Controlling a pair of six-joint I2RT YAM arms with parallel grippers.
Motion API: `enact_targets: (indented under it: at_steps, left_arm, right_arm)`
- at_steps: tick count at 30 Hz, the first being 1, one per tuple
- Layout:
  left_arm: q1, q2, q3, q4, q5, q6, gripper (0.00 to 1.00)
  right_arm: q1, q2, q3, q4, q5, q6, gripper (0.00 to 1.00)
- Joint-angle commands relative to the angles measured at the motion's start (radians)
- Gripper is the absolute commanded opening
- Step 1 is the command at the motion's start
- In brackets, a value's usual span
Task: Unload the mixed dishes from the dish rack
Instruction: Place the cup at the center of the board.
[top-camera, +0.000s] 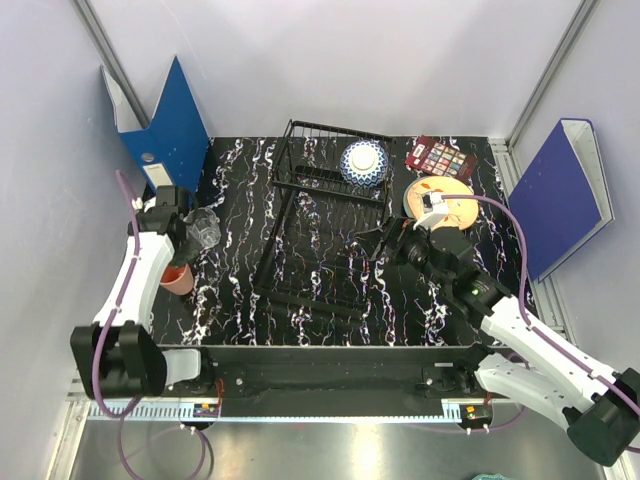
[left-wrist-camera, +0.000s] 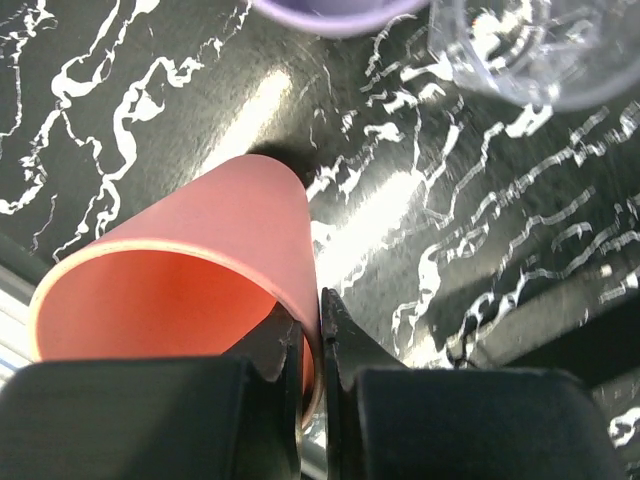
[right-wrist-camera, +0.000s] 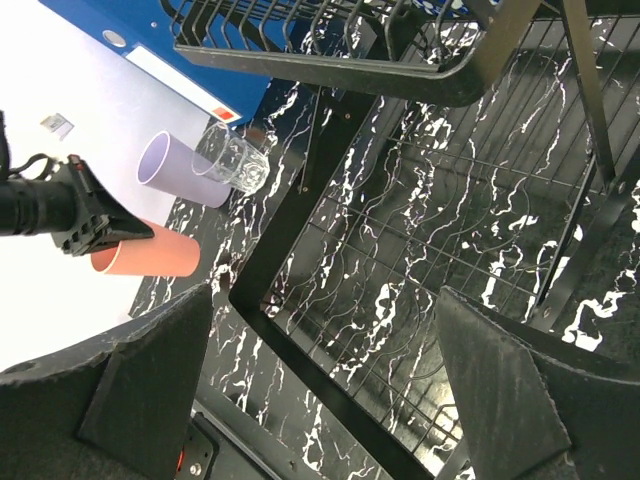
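My left gripper (left-wrist-camera: 320, 300) is shut on the rim wall of the salmon-pink cup (left-wrist-camera: 190, 260), one finger inside and one outside; the cup's base is low over the marbled table at the left (top-camera: 178, 280). Beside it stand the clear glass cup (top-camera: 205, 228) and, in the right wrist view, the lavender cup (right-wrist-camera: 170, 165). The black wire dish rack (top-camera: 300, 250) fills the table's middle, and a blue-and-white bowl (top-camera: 363, 162) sits in its raised far section. My right gripper (right-wrist-camera: 330, 380) hangs open over the rack's flat tray, holding nothing. A cream orange-patterned plate (top-camera: 445, 200) lies right of the rack.
A dark red palette (top-camera: 440, 157) lies at the far right of the table. One blue binder (top-camera: 165, 115) leans at the back left, another blue binder (top-camera: 565, 190) at the right. White walls close in on both sides.
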Motion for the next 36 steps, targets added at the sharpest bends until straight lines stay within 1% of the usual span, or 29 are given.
enact_targets:
  at_steps: [1, 5, 10, 11, 14, 15, 16, 17, 18, 20, 21, 24, 25, 27, 28, 31, 32, 34, 35, 36]
  left_arm:
    - [0.047, 0.085, 0.039, 0.119, 0.060, 0.009, 0.00]
    - [0.079, 0.145, 0.025, 0.177, 0.117, -0.022, 0.00]
    - [0.095, 0.187, 0.002, 0.209, 0.117, -0.019, 0.00]
    - [0.102, 0.188, -0.004, 0.212, 0.118, -0.019, 0.01]
    - [0.108, 0.174, -0.002, 0.213, 0.126, -0.017, 0.13]
    - [0.108, 0.168, 0.001, 0.208, 0.130, -0.017, 0.23]
    - [0.108, 0.161, 0.005, 0.203, 0.135, -0.016, 0.27]
    - [0.108, 0.136, 0.014, 0.193, 0.138, -0.016, 0.31]
    - [0.108, 0.121, 0.018, 0.186, 0.135, -0.024, 0.37]
    - [0.108, 0.072, 0.031, 0.154, 0.133, -0.027, 0.43]
    - [0.108, 0.053, 0.033, 0.150, 0.135, -0.028, 0.50]
    - [0.107, -0.017, 0.030, 0.133, 0.152, -0.036, 0.66]
    - [0.107, -0.034, 0.030, 0.127, 0.159, -0.043, 0.80]
    - [0.107, -0.094, 0.038, 0.107, 0.178, -0.053, 0.92]
    - [0.101, -0.118, 0.042, 0.099, 0.184, -0.054, 0.99]
    - [0.043, -0.227, 0.073, 0.070, 0.147, -0.070, 0.99]
    - [-0.020, -0.252, 0.088, 0.058, 0.099, -0.073, 0.99]
    - [-0.095, -0.322, 0.102, 0.048, 0.045, -0.097, 0.99]
    - [-0.159, -0.342, 0.107, 0.051, 0.013, -0.109, 0.99]
    - [-0.184, -0.358, 0.104, 0.058, 0.009, -0.129, 0.99]
  right_arm:
    - [0.010, 0.014, 0.000, 0.026, 0.022, -0.030, 1.00]
    - [0.010, 0.026, 0.006, 0.021, 0.012, -0.034, 1.00]
    - [0.010, 0.029, 0.013, 0.007, 0.027, -0.057, 1.00]
    - [0.008, 0.032, 0.013, 0.009, 0.030, -0.060, 1.00]
    - [0.010, 0.045, 0.018, 0.012, 0.024, -0.059, 0.99]
    - [0.008, 0.057, 0.019, 0.012, 0.021, -0.059, 1.00]
    - [0.010, 0.062, 0.024, 0.012, 0.018, -0.059, 1.00]
    - [0.010, 0.065, 0.024, 0.012, 0.018, -0.059, 1.00]
    - [0.010, 0.072, 0.029, 0.012, 0.016, -0.060, 1.00]
    - [0.010, 0.083, 0.036, 0.012, 0.011, -0.060, 1.00]
    - [0.010, 0.086, 0.039, 0.012, 0.007, -0.059, 1.00]
    - [0.010, 0.100, 0.050, 0.010, 0.002, -0.060, 1.00]
    - [0.010, 0.103, 0.056, 0.006, 0.002, -0.064, 1.00]
    - [0.010, 0.105, 0.065, 0.003, 0.005, -0.076, 1.00]
    - [0.010, 0.103, 0.078, -0.034, 0.018, -0.080, 1.00]
    - [0.010, 0.089, 0.114, -0.092, 0.071, -0.125, 1.00]
    - [0.010, 0.085, 0.125, -0.108, 0.090, -0.136, 1.00]
    - [0.010, 0.083, 0.160, -0.155, 0.143, -0.163, 1.00]
    - [0.010, 0.085, 0.170, -0.169, 0.162, -0.163, 1.00]
    - [0.010, 0.083, 0.177, -0.177, 0.188, -0.133, 1.00]
